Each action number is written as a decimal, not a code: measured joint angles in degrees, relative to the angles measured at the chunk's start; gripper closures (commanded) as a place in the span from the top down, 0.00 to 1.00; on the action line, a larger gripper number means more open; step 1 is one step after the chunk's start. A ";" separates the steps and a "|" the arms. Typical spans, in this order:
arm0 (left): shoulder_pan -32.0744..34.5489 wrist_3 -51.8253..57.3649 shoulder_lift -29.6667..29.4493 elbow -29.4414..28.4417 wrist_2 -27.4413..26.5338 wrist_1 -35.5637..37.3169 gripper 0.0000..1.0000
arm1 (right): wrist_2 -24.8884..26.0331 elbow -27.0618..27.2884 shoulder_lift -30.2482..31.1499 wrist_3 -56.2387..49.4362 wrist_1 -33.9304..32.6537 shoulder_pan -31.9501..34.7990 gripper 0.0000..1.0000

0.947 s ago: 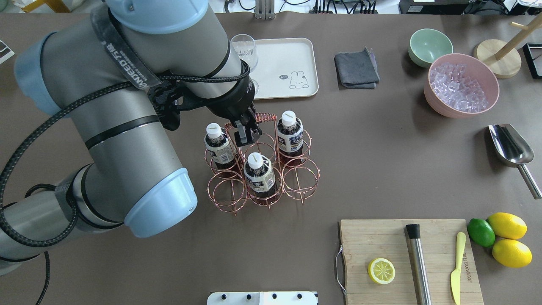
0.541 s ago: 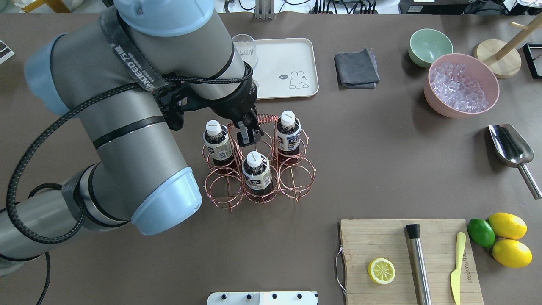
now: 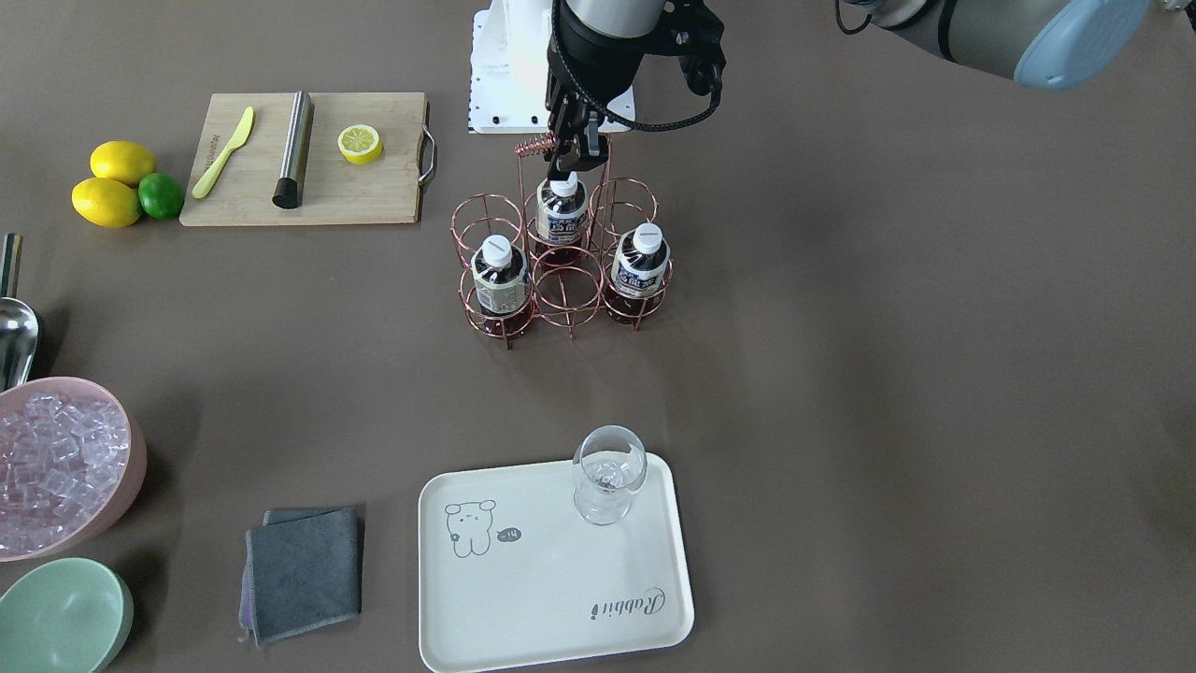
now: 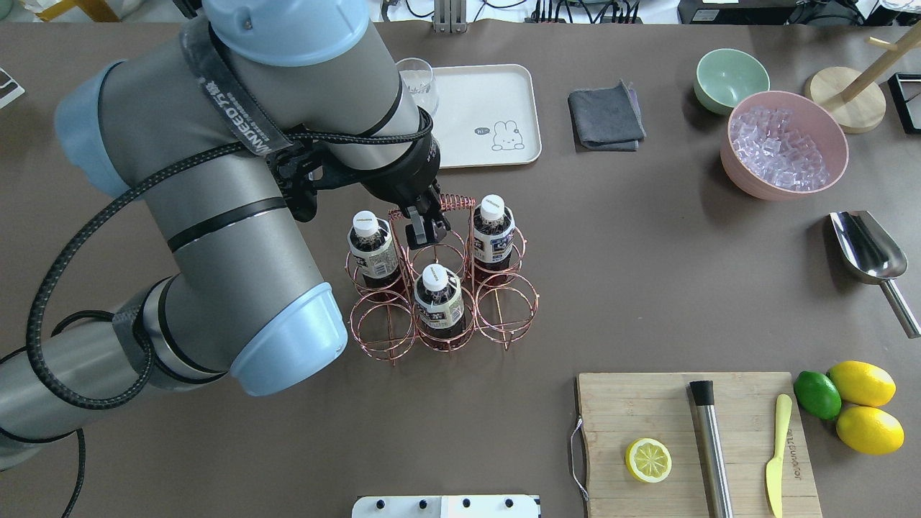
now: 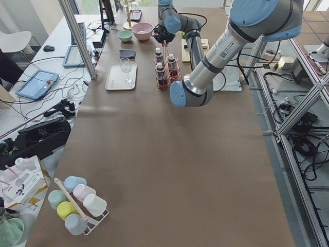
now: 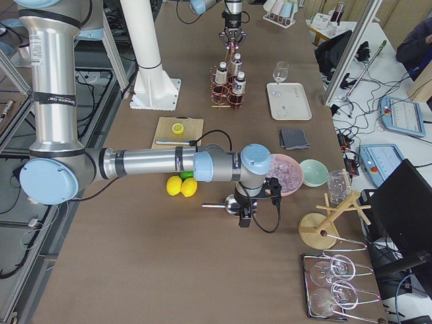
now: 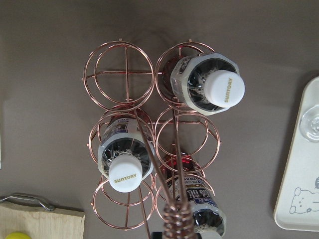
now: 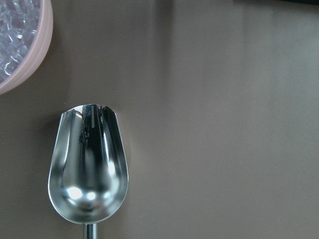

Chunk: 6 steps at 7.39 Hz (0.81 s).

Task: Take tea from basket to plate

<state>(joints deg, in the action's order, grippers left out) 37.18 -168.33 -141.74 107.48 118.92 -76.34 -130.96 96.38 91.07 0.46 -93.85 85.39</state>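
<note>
The copper wire basket [image 4: 507, 309] hangs over mid-table with three tea bottles in its cells: one at the left [image 4: 368, 241], one at the front middle [image 4: 437, 295], one at the right [image 4: 493, 230]. My left gripper [image 4: 421, 229] is above the basket, shut on its coiled handle [image 4: 450, 202]; in the left wrist view the coil [image 7: 174, 219] sits at the bottom edge. Beyond the basket lies the cream plate [image 4: 482, 93] with a stemmed glass [image 4: 416, 79] on its left end. My right gripper [image 6: 244, 219] hovers over a steel scoop [image 8: 87, 169]; I cannot tell whether it is open or shut.
A grey cloth [image 4: 606, 116], a green bowl [image 4: 730, 78] and a pink bowl of ice [image 4: 783, 144] lie at the back right. A cutting board [image 4: 647, 410] with a lemon half, a steel rod and a knife sits front right, beside lemons and a lime [image 4: 817, 394].
The left arm's elbow swung to the right. The basket with its bottles shifted slightly toward the plate and then back, with the gripper staying on the handle.
</note>
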 measured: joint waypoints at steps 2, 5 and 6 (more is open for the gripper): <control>0.00 0.01 0.05 0.06 -0.05 -0.03 0.00 | 0.00 0.01 -0.01 0.04 0.01 -0.04 1.00; 0.00 -0.02 0.18 0.61 -0.16 0.03 0.00 | -0.63 0.89 -0.09 0.07 -0.06 -0.05 1.00; 0.06 -0.03 0.25 1.01 -0.18 0.27 0.00 | -0.83 1.06 -0.09 0.07 -0.09 -0.05 1.00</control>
<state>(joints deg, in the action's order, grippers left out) 37.24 -168.36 -141.48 108.49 118.74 -76.07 -131.79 97.45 90.97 0.53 -93.94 85.34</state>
